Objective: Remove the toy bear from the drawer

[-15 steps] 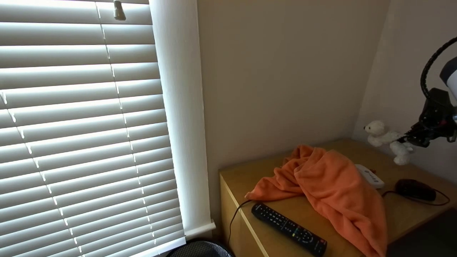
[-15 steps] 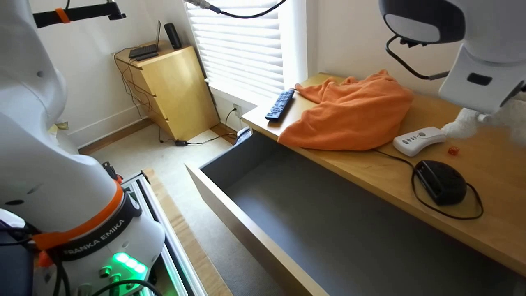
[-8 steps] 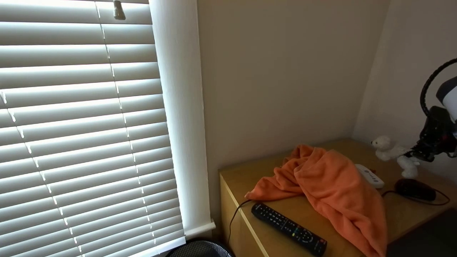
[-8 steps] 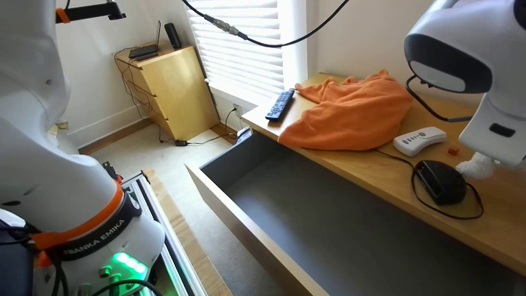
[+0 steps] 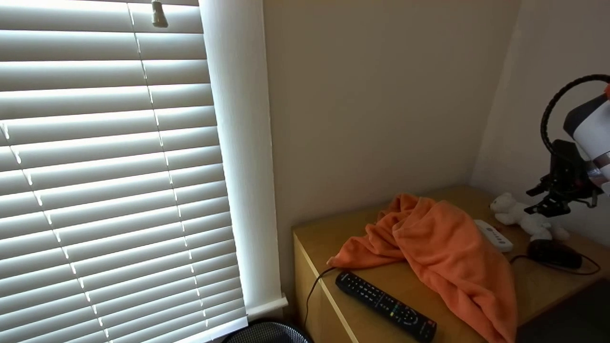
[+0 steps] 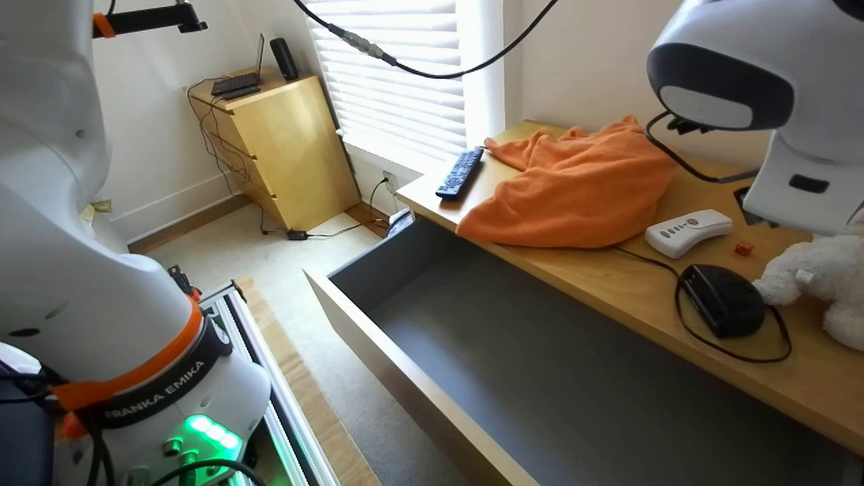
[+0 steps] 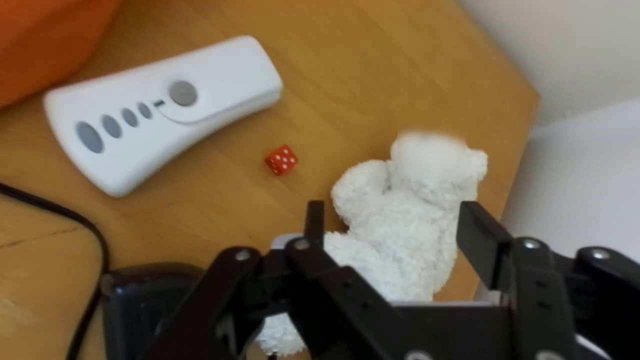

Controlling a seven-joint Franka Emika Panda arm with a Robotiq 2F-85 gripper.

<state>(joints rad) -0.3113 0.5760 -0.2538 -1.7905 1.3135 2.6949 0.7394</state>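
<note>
The white toy bear (image 7: 410, 230) lies on the wooden dresser top, out of the drawer. It also shows in both exterior views, as a bear (image 5: 517, 216) by the wall corner and a partly cut-off bear (image 6: 820, 273) at the right edge. My gripper (image 7: 392, 212) stands over it with its jaws apart; gaps show between the bear's body and the fingers. From the side, the gripper (image 5: 530, 202) appears just above the bear. The drawer (image 6: 526, 378) is pulled out, and its visible part holds nothing. The lower bear is partly hidden by the gripper in the wrist view.
Close to the bear are a white remote (image 7: 165, 110), a red die (image 7: 281, 160) and a black corded device (image 6: 722, 300). An orange cloth (image 6: 574, 189) and a black remote (image 6: 460, 173) lie farther along the dresser. Walls (image 5: 548, 119) meet behind.
The bear, held in the air a second ago, has come down onto the dresser top. My gripper has moved down, opened and let go of it.
</note>
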